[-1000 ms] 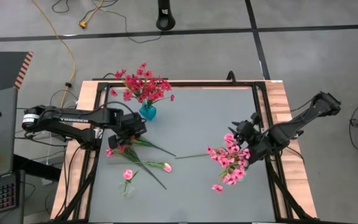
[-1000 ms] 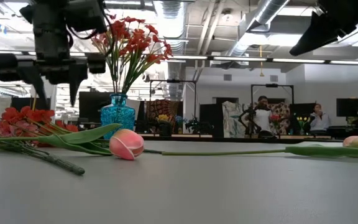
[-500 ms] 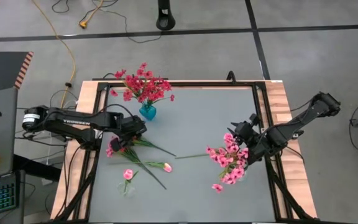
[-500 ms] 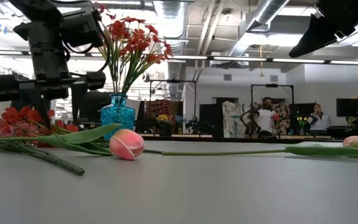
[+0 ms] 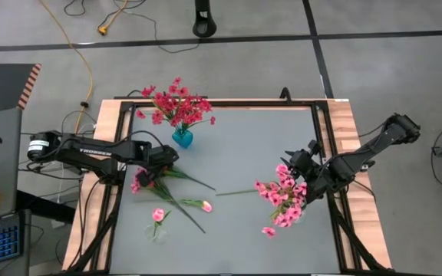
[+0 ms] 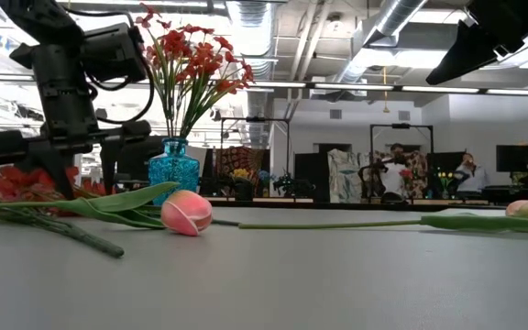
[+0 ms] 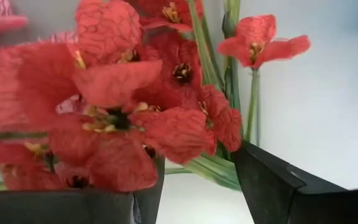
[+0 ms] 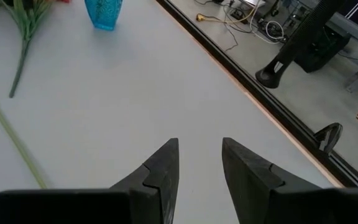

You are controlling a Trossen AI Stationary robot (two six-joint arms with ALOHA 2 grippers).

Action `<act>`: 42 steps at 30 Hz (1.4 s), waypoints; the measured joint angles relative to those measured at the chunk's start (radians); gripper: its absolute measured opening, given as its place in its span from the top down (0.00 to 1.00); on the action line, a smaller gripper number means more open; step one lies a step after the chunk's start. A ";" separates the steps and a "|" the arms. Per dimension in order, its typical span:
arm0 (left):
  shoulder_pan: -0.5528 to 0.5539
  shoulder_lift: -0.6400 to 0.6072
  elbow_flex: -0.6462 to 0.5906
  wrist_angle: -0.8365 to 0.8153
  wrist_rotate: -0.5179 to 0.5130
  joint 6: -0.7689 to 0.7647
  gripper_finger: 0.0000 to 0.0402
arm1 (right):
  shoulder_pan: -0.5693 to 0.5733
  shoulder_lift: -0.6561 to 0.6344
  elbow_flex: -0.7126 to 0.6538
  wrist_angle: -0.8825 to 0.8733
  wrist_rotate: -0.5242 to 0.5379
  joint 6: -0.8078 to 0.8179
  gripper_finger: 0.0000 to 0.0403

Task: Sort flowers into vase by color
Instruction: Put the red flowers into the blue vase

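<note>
Left gripper [image 5: 148, 175] is down low over the red sprig [image 5: 138, 184] lying near the table's [image 5: 244, 146] left edge, fingers partly open beside the blossoms. From the wrist, red petals [image 7: 123, 106] show above the gap between the two dark fingers [image 7: 272, 180], with green stems running up behind them. Nothing pinched that I can see — the jaws stand apart beside the cluster, and the sprig lies flat on the table.

Behind it, toward the far left corner, the blue vase [image 5: 182, 138] stands upright with a bunch of red flowers [image 5: 176, 103] in it. In the level view the vase [image 6: 173, 165] sits just behind the gripper [image 6: 85, 170].

In front of the red sprig, two pale pink tulip buds: one [image 5: 206, 206] on a long stem, one [image 5: 158, 215] closer to the near edge.

Over on the right, the right gripper [image 5: 307, 175] waits near the table's right edge beside a bunch of pink flowers [image 5: 282, 198]. Its fingers [image 8: 160, 168] stand partly apart, holding nothing, bare table between them.
</note>
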 joint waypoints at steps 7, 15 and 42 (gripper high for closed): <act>0.000 0.000 -0.001 -0.007 -0.059 0.066 0.56 | 0.000 0.000 0.000 0.000 0.000 0.000 0.63; 0.000 0.000 -0.001 -0.008 -0.105 0.159 0.70 | 0.000 0.000 0.000 0.000 0.000 0.000 0.63; -0.035 -0.088 0.035 -0.022 -0.195 0.369 1.00 | 0.000 0.000 0.000 -0.003 0.000 0.000 0.63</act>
